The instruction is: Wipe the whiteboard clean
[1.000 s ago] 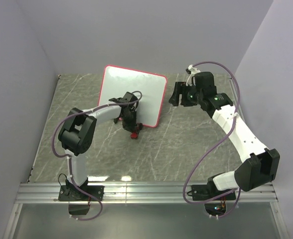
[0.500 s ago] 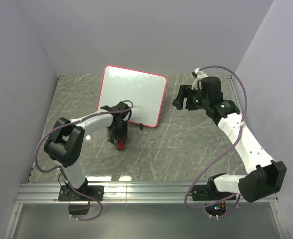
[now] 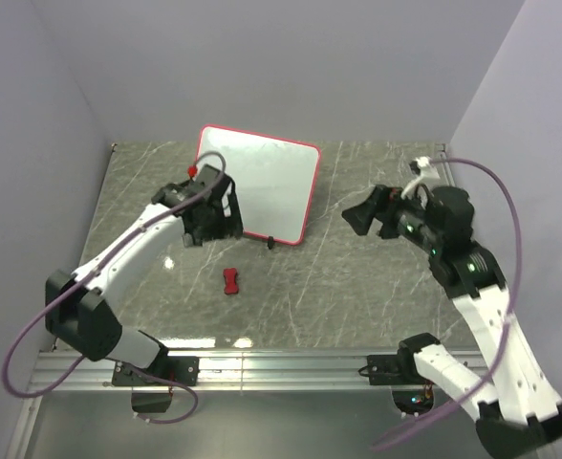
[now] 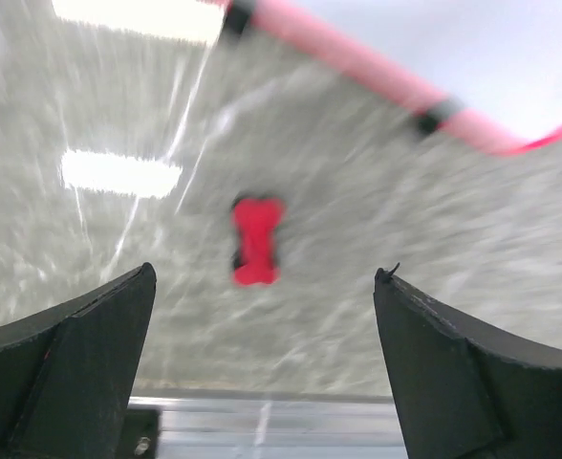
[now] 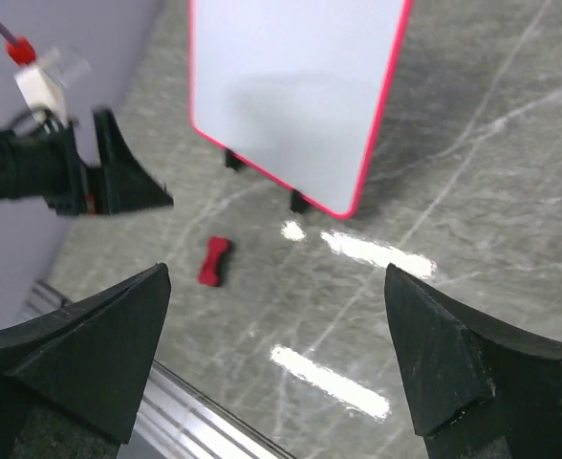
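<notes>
Whiteboard (image 3: 265, 182) beyond red block (image 3: 230, 280), apart, seemingly clean

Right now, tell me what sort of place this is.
Probably a robot test cell: two arms bolted to a metal rail, plain walls boxing in a marble-patterned table, with a whiteboard and small red block.

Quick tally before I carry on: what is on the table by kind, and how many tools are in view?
whiteboard: 1
small red block: 1
tools, both open: 2 (left tool, right tool)
Total: 4
</notes>
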